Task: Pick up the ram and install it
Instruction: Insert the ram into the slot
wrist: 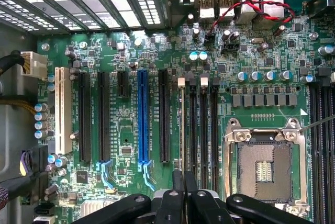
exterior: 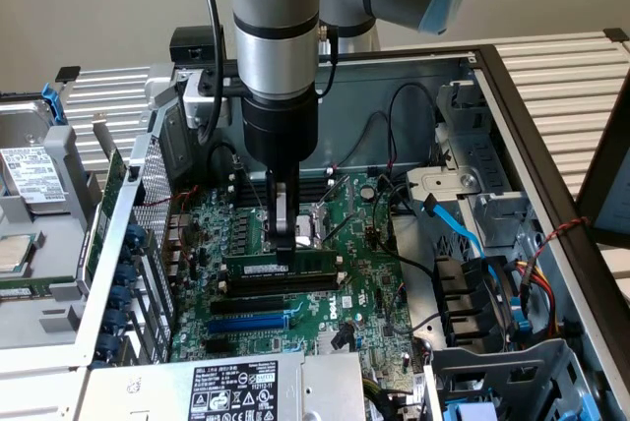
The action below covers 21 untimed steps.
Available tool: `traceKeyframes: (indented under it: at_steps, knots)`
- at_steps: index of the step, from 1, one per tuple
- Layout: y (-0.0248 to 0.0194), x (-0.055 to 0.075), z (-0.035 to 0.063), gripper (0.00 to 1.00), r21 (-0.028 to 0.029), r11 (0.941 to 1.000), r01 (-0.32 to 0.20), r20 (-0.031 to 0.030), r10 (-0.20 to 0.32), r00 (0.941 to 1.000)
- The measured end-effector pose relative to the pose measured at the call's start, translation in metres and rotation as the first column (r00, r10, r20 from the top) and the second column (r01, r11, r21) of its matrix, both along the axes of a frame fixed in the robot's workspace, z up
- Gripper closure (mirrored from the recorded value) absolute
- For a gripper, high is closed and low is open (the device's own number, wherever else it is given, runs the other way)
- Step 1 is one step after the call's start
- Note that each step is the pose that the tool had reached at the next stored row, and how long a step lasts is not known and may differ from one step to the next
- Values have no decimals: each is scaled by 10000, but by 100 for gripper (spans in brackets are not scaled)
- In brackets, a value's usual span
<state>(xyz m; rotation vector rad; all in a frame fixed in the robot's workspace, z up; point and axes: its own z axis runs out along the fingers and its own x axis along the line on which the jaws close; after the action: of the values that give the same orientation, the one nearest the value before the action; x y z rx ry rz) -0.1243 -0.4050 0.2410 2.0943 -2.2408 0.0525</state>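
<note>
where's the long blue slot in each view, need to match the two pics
Exterior view: the blue slot lies in front of a black slot and the ram.
Wrist view: the blue slot runs between long black slots, its blue clip towards the gripper.
Shared landmark: the CPU socket, beyond the ram from the blue slot.

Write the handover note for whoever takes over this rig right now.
Gripper: the black gripper is shut on the long thin green ram stick with a white label, gripping it from above near mid-length.
Ram stick: upright on its long edge, down at slot level on the green motherboard, parallel to the long black slot and the long blue slot.
Done: ram stick picked up and brought to the board.
Left: full seating cannot be confirmed, and the stick is not yet released.
</note>
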Motion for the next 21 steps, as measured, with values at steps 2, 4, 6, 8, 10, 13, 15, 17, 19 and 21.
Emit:
traceKeyframes:
  at_steps: [2,4,6,8,10,13,15,17,19,21]
  knots:
    - [1,1,-15,88,4,10000,0,14,0,10000]
    - [0,0,-15,88,1,10000,0,12,0,10000]
    - [0,0,-15,88,0,10000,0,12,0,10000]
    - [0,0,-29,88,1,10000,0,22,0,10000]
    - [0,0,-36,88,0,10000,0,27,0,10000]
    - [0,0,-37,88,0,10000,0,28,0,10000]
    - [0,0,-38,88,0,10000,0,29,0,10000]
    - [2,0,-45,88,3,10000,0,33,0,10000]
    - [3,0,-46,88,2,10000,0,31,0,10000]
    - [2,0,-45,88,0,10000,0,31,0,10000]
